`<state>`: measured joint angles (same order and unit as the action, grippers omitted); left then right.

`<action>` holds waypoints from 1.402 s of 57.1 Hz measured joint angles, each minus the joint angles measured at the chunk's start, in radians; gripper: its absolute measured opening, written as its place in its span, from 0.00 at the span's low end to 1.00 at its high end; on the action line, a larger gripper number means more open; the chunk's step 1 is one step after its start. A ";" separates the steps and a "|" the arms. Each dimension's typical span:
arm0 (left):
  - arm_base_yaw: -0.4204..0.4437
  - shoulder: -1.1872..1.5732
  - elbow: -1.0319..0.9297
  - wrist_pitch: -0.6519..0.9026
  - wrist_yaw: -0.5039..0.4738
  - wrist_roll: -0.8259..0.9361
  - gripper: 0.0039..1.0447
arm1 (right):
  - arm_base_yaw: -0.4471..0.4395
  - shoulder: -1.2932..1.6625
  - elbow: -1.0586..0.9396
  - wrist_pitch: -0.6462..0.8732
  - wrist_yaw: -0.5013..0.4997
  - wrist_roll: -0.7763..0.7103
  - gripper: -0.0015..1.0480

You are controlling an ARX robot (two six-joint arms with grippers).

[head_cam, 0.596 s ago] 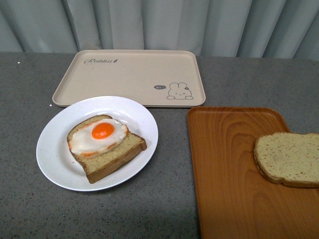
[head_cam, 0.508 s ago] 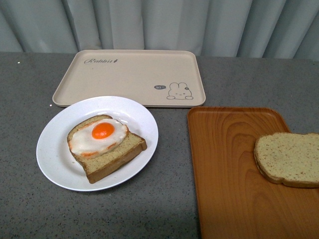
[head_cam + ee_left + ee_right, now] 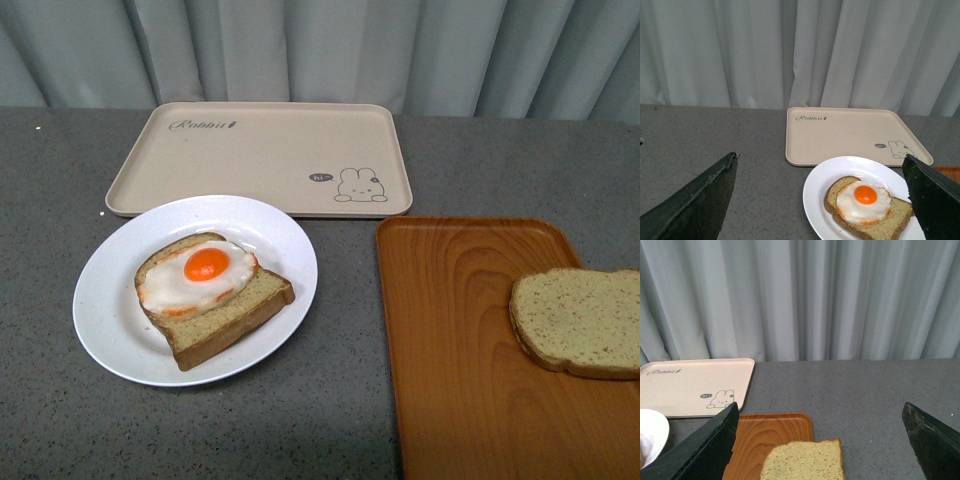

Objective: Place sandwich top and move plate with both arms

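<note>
The sandwich top (image 3: 580,320), a plain speckled tan slice, lies flat on the orange-brown wooden tray (image 3: 460,330) at the right. The white plate (image 3: 110,330) sits left of centre and carries a bread slice with a fried egg (image 3: 210,295). Neither arm shows in the front view. In the left wrist view my left gripper (image 3: 820,160) is open above the table, the plate (image 3: 815,192) and egg bread (image 3: 867,205) lying between and beyond its fingers. My right gripper (image 3: 821,407) is open too, with the sandwich top (image 3: 805,460) low between its fingers, untouched.
A beige rabbit-print tray (image 3: 260,155) lies behind the plate, near the grey curtain. The wooden tray's left edge runs close to the plate's right rim. Grey tabletop surrounds everything. The right wrist view also catches the wooden tray (image 3: 765,432) and a bit of the plate (image 3: 652,427).
</note>
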<state>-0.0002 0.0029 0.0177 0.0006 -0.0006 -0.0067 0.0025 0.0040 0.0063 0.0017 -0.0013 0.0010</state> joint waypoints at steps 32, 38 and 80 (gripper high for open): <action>0.000 0.000 0.000 0.000 0.000 0.000 0.94 | 0.000 0.000 0.000 0.000 0.000 0.000 0.91; 0.000 0.000 0.000 0.000 0.000 0.000 0.94 | 0.000 0.000 0.000 0.000 0.000 0.000 0.91; 0.000 0.000 0.000 0.000 0.000 0.000 0.94 | 0.000 0.000 0.000 0.000 0.000 0.000 0.91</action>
<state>-0.0002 0.0029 0.0177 0.0006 -0.0006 -0.0067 0.0025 0.0040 0.0063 0.0017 -0.0013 0.0010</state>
